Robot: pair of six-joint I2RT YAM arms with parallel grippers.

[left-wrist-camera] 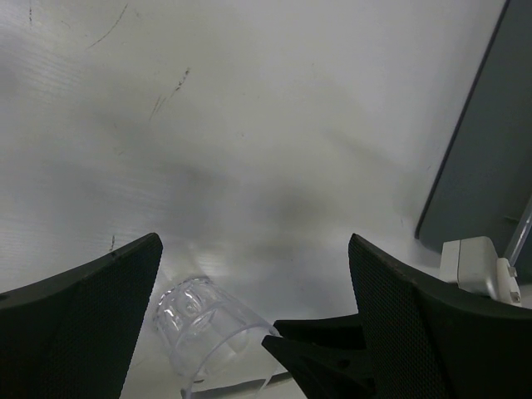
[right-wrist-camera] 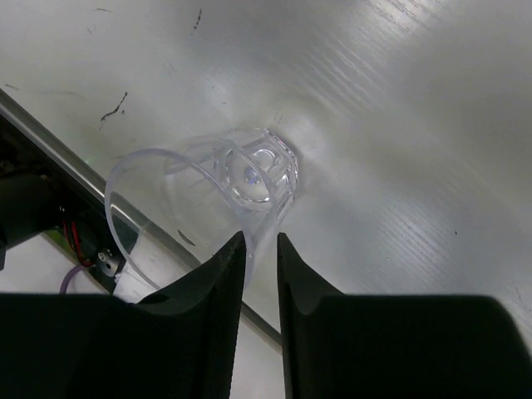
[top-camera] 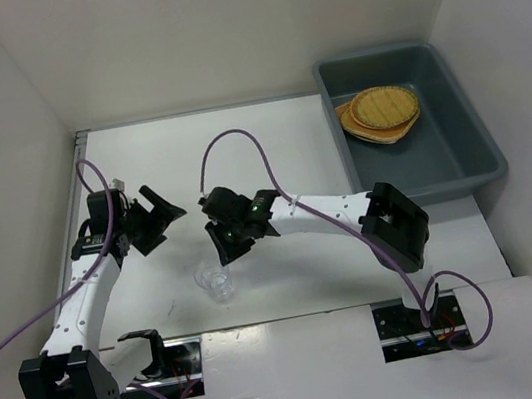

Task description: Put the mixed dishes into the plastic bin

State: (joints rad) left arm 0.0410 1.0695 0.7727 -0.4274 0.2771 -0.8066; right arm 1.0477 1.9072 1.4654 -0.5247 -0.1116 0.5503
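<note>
Starting with the tabletop [top-camera: 268,148], the bin [top-camera: 435,147] sits at its far right corner with tan plates [top-camera: 384,110] stacked inside, so what remains, by my reading, is the cup [right-wrist-camera: 241,174]. It stands near the front edge between the two arms, well apart from the bin. The right arm reaches across toward it, and the right gripper [right-wrist-camera: 261,239] hangs at the cup's rim. Its jaws are drawn almost together, with a thin slit between them at the near wall. I cannot tell whether they truly pinch that wall. The left gripper [left-wrist-camera: 255,241] waits close by, jaws spread wide and empty. The step in hand looks like securing the cup for the carry. Thin clear plastic held by one wall will likely slip or swing, so the pinch should seat deep over the rim before any lift. The rise should be straight and slow, watching that the base leaves the tabletop squarely. The carry must clear the bin's flared rim, and the release should be low over bare floor beside the plates. The left arm should stay out of the path.
</note>
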